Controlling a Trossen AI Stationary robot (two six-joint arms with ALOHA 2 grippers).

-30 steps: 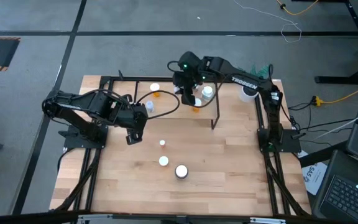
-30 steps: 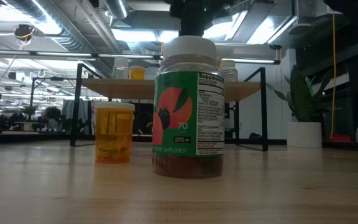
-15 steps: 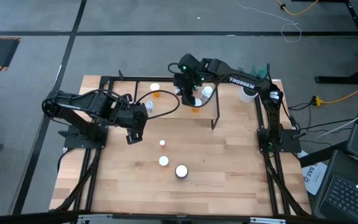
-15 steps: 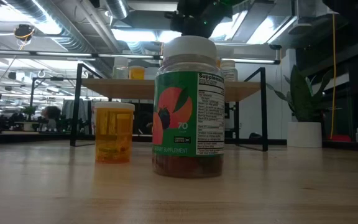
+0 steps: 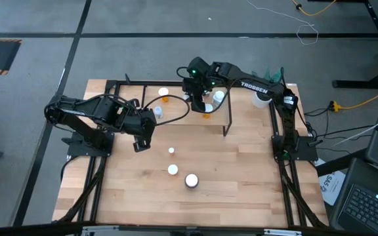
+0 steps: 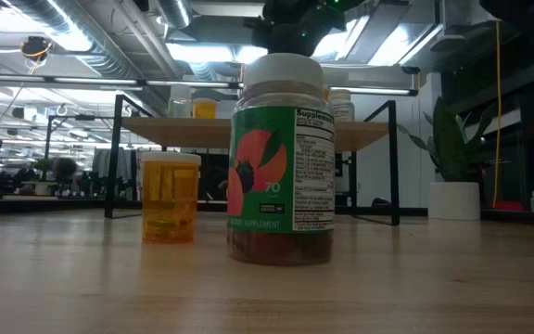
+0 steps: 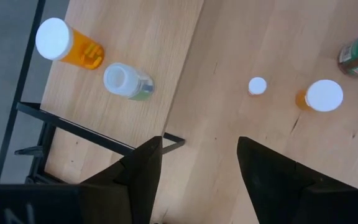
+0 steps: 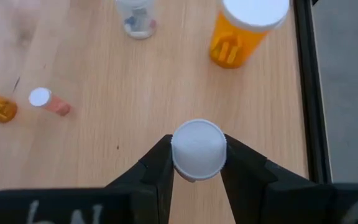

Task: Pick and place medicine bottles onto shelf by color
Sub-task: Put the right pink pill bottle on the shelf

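My right gripper (image 8: 197, 152) is over the shelf (image 5: 136, 95) at the table's far side, shut on a white-capped bottle (image 8: 197, 148) whose body is hidden under the cap. An orange bottle (image 8: 246, 28) and a clear one (image 8: 135, 15) stand on the shelf board (image 8: 135, 74). On the table below stand a small bottle (image 5: 171, 151), an orange one (image 6: 170, 197) and a big green-labelled one (image 6: 281, 158). My left gripper (image 5: 140, 144) hangs open above the table's left half, its fingers (image 7: 143, 174) around nothing. My right gripper pinches the bottle's white cap (image 8: 180, 152) between its two fingers, one on each side. The fingers slant down from above. The bottle stays upright. I cannot tell whether its bottom stands on the shelf board, because the cap hides it.
The shelf's black frame edge (image 8: 303, 62) runs close beside the held bottle. More bottles (image 5: 218, 97) stand on the shelf near my right gripper. A white pot with a green plant (image 6: 454, 199) stands at the table's far right corner.
My right gripper has sunk a little toward the shelf board with the white-capped bottle, then kept still. The bottle has stayed upright in the hold.
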